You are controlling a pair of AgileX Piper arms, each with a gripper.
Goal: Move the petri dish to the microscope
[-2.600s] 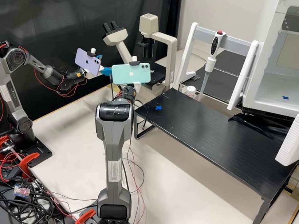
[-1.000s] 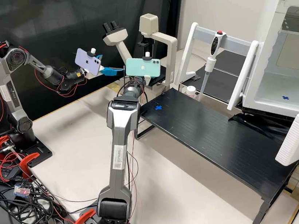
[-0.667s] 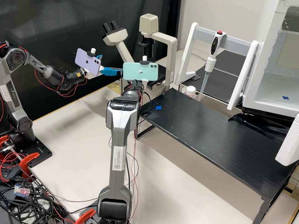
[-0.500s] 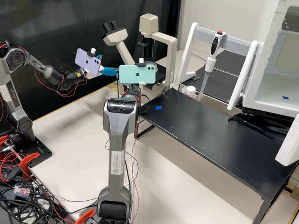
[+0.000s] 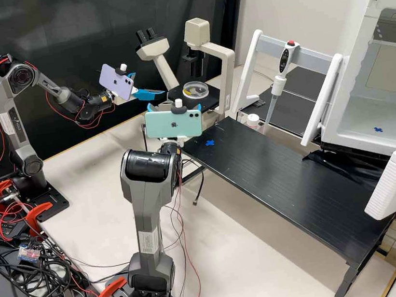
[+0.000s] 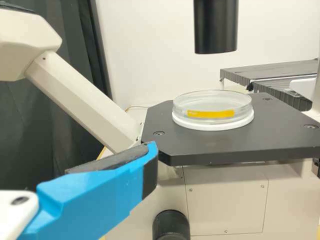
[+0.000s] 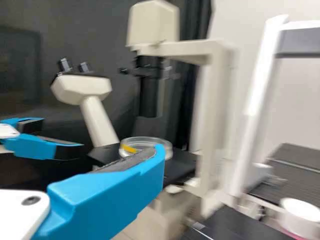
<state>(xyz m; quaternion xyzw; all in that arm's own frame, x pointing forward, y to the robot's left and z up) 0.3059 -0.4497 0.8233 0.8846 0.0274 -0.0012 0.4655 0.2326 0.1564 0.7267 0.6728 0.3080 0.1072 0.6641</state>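
On the microscope (image 5: 228,66) sits the petri dish (image 5: 195,90); left gripper (image 5: 149,83), right gripper (image 5: 174,106) (both agape).

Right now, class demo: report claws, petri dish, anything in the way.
Left claw open, right claw open. Petri dish on microscope stage, neither claw touching. Black microscope tube overhead, clear of dish.

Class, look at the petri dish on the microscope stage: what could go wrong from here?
The open left claw is near the stage; a careless swing might knock the petri dish.
The open right claw is also close by and could jolt the stage.
The cable dangling beside the black platform might snag.
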